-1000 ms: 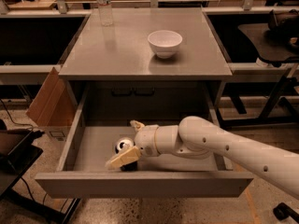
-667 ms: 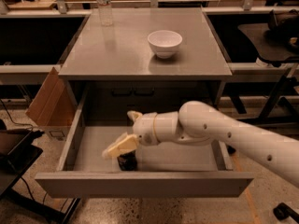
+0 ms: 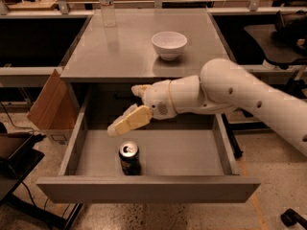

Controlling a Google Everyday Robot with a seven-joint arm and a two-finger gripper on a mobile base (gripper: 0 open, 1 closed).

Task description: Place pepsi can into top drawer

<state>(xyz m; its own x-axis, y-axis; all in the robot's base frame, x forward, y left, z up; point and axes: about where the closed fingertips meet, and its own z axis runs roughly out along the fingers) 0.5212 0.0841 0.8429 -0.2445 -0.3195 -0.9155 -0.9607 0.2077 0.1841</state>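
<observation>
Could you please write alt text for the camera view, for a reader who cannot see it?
A pepsi can stands upright near the front of the open top drawer, and the robot's gripper hangs just above it, open and not touching it. On the grey table above are a white bowl and a water bottle.

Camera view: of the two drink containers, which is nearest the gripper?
The pepsi can, upright in the open top drawer just below the open gripper; the clear water bottle stands far off at the table back edge.
</observation>
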